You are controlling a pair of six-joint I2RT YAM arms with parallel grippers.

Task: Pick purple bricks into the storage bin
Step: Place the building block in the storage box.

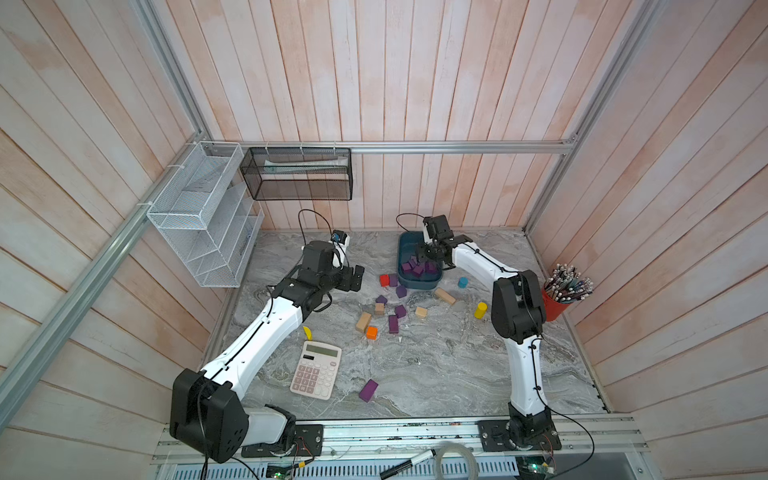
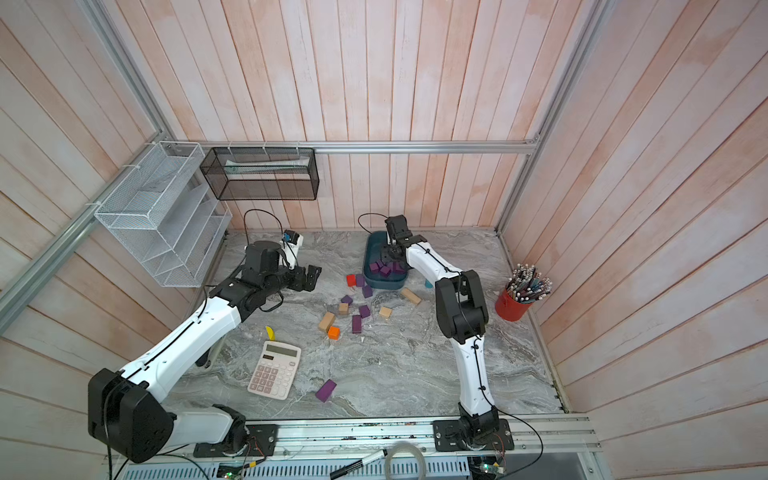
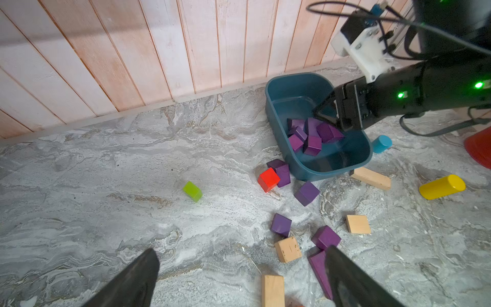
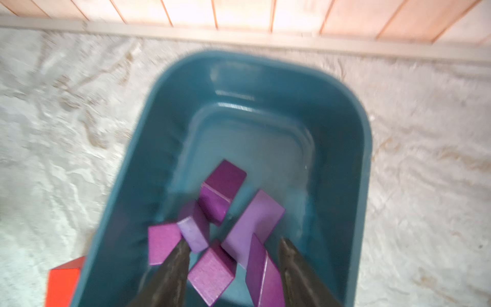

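The storage bin [image 1: 417, 284] [image 2: 384, 283] [image 3: 318, 170] [image 4: 138, 186] is a dark teal tub at the back of the marble table. Several purple bricks [image 1: 417, 268] [image 3: 310, 135] [image 4: 223, 194] lie heaped inside it. My right gripper [image 1: 428, 253] [image 2: 388, 252] [image 4: 233, 248] hangs low in the bin, open, its fingers apart just above the heap. More purple bricks lie on the table in front of the bin [image 1: 401, 291] [image 1: 393, 324] [image 3: 281, 225], and one sits near the front [image 1: 368, 390] [image 2: 325, 390]. My left gripper [image 1: 356, 278] [image 2: 311, 276] [image 3: 240, 261] is wide open and empty, left of the bin.
Tan blocks [image 1: 444, 296] [image 1: 363, 322], a red cube [image 1: 384, 280], an orange cube [image 1: 372, 332], a green block [image 3: 192, 190], a blue cylinder [image 1: 462, 282] and a yellow cylinder [image 1: 481, 310] are scattered among the bricks. A calculator [image 1: 316, 370] lies front left. A red pencil cup [image 1: 559, 303] stands at the right wall.
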